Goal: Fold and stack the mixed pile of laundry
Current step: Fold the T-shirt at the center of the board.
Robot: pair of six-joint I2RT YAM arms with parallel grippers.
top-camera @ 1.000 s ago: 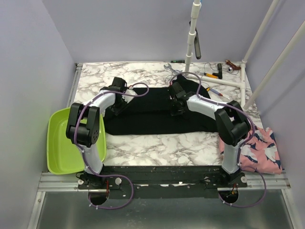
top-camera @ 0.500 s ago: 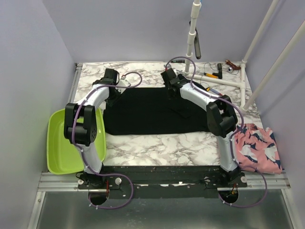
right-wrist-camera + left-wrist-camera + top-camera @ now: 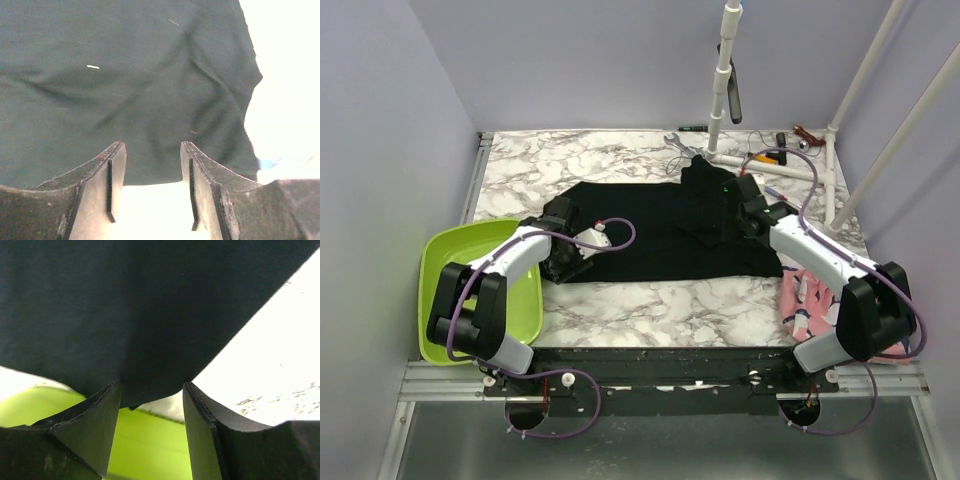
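While the left fingers [image 3: 90,430] and right fingers [image 3: 95,192] stand parted, gripping nothing, the black garment [image 3: 650,230] lies flat, faintly creased.

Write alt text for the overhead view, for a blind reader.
A black garment lies spread on a marble table, the left arm and right arm at its ends. A green basin sits at the left edge; a pink printed garment lies at the right, partly under the right arm.
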